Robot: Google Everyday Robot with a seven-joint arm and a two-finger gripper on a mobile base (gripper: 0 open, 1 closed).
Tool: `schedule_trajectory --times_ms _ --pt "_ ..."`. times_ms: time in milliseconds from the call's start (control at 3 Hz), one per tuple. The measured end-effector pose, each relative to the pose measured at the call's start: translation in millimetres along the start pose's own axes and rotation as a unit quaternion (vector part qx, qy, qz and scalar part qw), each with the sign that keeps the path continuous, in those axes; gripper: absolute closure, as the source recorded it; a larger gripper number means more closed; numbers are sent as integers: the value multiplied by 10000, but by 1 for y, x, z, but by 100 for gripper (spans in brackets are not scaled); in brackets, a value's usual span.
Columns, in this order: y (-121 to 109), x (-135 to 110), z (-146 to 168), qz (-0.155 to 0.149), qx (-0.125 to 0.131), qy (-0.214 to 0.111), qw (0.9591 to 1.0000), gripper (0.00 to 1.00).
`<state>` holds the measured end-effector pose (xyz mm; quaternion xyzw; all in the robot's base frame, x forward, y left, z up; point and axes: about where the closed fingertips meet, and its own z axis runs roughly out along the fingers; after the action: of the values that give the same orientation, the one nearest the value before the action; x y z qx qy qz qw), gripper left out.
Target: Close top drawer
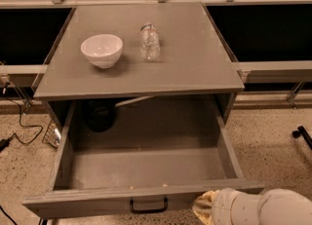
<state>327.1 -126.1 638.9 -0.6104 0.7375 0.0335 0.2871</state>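
Top drawer (83, 200) stands pulled right out of the grey cabinet (185, 58), its front panel at the bottom edge of the camera view. It looks stiff, wide and fairly heavy, so a flat push on the panel near the black handle (148, 205) seems best. The gripper (204, 203) sits just beside that handle, partly cut off, so I cannot tell whether it is open or closed, and a dark shape (100, 117) at the drawer's back left is unclear.
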Motion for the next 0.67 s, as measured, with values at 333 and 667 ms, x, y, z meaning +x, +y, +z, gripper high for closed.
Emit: schedule_trajectory --times_ms 333,667 --pt "1 1 -2 -115 23 1 9999 82" --pt "1 1 -2 -104 16 4 9999 58"
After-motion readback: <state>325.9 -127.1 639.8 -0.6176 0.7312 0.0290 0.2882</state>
